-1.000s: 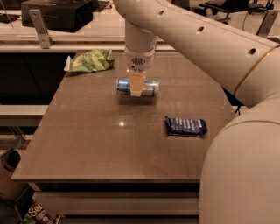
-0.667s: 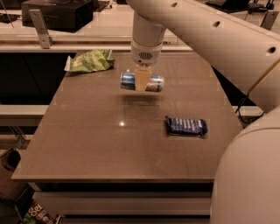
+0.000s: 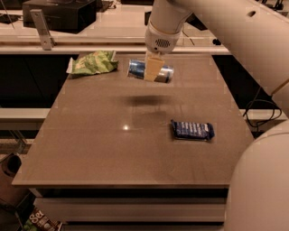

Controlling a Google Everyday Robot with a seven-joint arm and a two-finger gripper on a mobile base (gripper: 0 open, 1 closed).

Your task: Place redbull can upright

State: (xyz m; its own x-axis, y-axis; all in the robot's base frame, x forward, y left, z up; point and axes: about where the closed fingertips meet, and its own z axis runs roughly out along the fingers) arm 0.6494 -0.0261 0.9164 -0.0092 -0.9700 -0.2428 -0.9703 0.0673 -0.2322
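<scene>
The redbull can (image 3: 135,68), blue and silver, lies on its side in the air above the far middle of the brown table (image 3: 99,149). My gripper (image 3: 152,68) comes down from above and is shut on the can's middle, its pale fingers (image 3: 152,67) across the can. The can's shadow falls on the table below it. The can's ends stick out left and right of the fingers.
A green chip bag (image 3: 93,62) lies at the table's far left corner. A flat dark-blue snack wrapper (image 3: 193,130) lies at the right. My white arm fills the right side. A shelf with a dark box (image 3: 58,13) runs behind the table.
The gripper has lifted the can off the table; it now hangs higher with a shadow under it. The can stays on its side.
</scene>
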